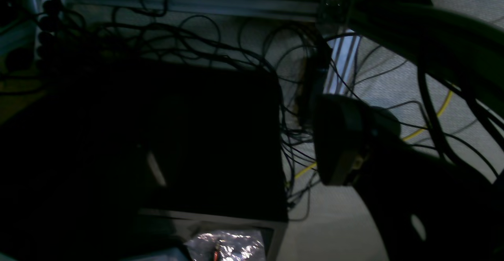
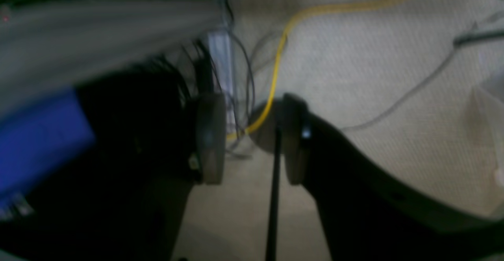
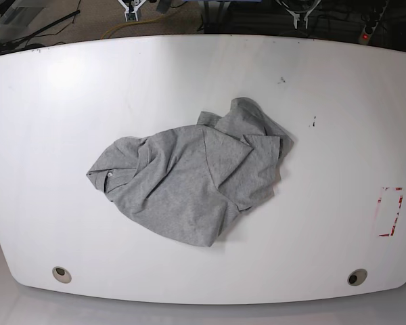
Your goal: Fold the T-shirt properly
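One crumpled light heather-grey cotton T-shirt (image 3: 189, 179) lies bunched near the middle of the white oval table (image 3: 325, 122), no lettering showing. Judged light, soft, limp; it will sag and slide, so pinch a hem edge or sleeve fold at its outline. Two round grommet holes (image 3: 62, 274) nearest, red-marked rectangle (image 3: 391, 212) to one side; nothing obstructs. Beyond the far edge, both arms hang over tangled black cables (image 1: 236, 56): left gripper (image 1: 252, 143) spread wide, right gripper (image 2: 248, 139) parted, both empty.
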`<action>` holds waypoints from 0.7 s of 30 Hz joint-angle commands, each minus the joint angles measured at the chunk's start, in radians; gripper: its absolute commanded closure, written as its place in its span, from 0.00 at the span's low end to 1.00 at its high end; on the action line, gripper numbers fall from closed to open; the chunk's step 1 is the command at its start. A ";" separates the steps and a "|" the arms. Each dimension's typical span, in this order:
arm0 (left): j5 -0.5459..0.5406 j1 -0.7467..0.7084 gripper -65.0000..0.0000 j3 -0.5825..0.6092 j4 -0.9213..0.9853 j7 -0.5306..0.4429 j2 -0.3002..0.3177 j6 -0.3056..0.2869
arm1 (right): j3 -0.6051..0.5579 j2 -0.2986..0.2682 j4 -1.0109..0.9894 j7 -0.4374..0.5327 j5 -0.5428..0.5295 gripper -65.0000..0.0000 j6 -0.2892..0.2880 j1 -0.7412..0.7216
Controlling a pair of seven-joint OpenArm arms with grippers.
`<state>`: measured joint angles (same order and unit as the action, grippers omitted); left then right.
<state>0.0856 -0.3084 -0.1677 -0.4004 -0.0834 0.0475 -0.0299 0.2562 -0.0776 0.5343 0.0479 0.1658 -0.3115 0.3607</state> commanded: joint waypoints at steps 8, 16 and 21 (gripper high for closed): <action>-0.002 -0.216 0.31 0.001 -0.318 0.026 -0.004 0.000 | 0.002 -0.001 0.194 0.011 -0.005 0.66 -0.008 0.136; -0.004 -0.421 0.31 0.003 -0.653 0.086 -0.005 -0.002 | 0.002 0.002 0.370 0.011 -0.007 0.66 -0.010 0.271; -0.004 -0.536 0.31 0.003 -0.863 0.086 -0.005 -0.002 | 0.001 0.020 0.510 0.011 -0.007 0.66 -0.010 0.361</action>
<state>0.0830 -0.7898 -0.1638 -1.1782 0.0189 0.0395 -0.0341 0.2554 -0.0620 0.9894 0.0452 0.1604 -0.3149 0.6891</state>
